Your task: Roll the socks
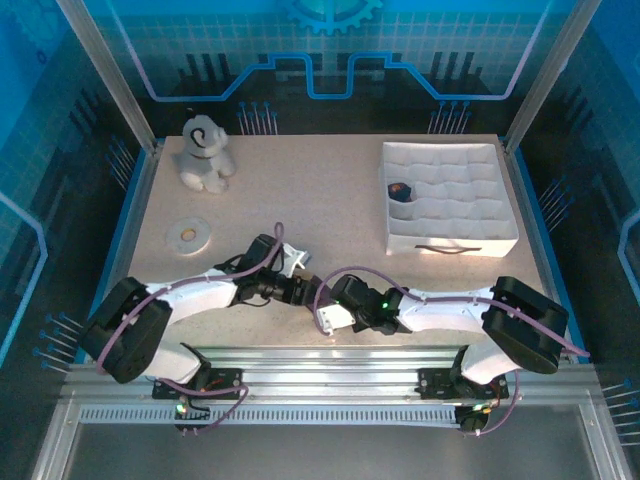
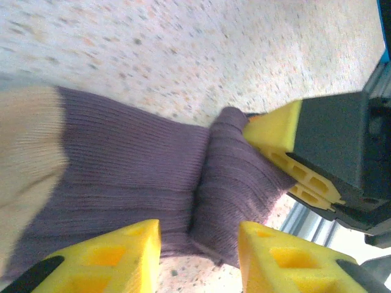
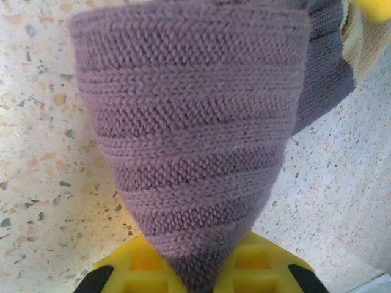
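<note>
Table (image 1: 320,200): top view, both arms meet near its front middle.
Sock (image 2: 140,177): purple, lying on the table; the left wrist view shows its tan end.
Right gripper (image 3: 198,271): clenched on a bunched fold of the sock.
Left gripper (image 2: 198,250): fingers parted, astride the sock.

We take the divider box (image 1: 450,235) on the desk (image 1: 320,200) as our mark. One sock (image 1: 402,191) lies in a compartment at its left side. Far left of the box sits the plush dog (image 1: 205,152). The ring disc (image 1: 188,234) is also left, about level with the box's front wall. Left and forward of the box, the other sock (image 2: 134,177) lies on the desk between the left fingers (image 2: 122,256), its end pinched in the right fingers (image 3: 263,265).
</note>
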Robot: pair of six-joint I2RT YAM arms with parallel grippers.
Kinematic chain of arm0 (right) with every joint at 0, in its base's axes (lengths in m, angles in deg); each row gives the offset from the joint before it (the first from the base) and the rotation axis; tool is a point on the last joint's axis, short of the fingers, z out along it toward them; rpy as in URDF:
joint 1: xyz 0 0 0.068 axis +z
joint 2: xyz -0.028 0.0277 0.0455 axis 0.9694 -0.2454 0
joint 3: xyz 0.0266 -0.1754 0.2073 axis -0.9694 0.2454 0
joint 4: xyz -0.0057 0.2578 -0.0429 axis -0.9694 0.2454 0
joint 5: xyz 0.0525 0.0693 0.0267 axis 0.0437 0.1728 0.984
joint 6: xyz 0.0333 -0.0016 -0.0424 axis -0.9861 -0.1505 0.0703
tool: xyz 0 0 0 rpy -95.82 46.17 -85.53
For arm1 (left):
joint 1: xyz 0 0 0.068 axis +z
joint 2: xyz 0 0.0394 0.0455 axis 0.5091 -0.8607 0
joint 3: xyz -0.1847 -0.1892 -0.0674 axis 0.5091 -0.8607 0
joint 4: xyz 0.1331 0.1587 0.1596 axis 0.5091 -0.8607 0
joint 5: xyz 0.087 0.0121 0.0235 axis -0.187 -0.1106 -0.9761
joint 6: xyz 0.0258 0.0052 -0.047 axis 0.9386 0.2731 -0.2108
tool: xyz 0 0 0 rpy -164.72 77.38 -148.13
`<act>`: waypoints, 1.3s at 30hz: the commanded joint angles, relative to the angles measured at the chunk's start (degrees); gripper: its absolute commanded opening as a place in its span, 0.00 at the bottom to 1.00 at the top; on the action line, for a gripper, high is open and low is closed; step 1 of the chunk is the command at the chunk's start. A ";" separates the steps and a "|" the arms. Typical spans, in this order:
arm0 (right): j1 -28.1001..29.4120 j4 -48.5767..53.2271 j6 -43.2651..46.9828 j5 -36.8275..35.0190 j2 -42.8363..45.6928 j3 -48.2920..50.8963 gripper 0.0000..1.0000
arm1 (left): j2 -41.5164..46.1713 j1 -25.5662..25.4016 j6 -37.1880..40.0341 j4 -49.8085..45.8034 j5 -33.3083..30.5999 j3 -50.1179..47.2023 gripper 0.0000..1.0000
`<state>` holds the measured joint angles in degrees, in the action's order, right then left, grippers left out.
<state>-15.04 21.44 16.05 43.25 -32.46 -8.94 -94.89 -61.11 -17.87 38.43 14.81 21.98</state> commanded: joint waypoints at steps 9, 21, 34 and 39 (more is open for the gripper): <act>0.66 8.69 -3.49 3.87 -2.21 -1.11 0.00 | -6.85 5.85 -5.60 -1.17 1.76 1.81 0.20; 0.81 18.58 -6.41 12.79 -2.66 -5.90 0.00 | -13.98 4.40 -2.20 -6.70 -4.61 5.42 0.17; 2.56 26.94 -6.48 18.83 -2.54 -11.41 0.00 | -29.12 5.96 2.99 -12.21 -0.36 20.92 0.14; 1.80 31.64 -7.33 26.25 -7.69 -17.83 0.00 | -31.89 5.91 3.08 -11.87 0.79 22.07 0.13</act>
<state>-14.23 45.63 8.86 59.06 -37.83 -23.71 -122.69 -56.17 -16.23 28.73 21.02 44.30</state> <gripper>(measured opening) 0.077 0.129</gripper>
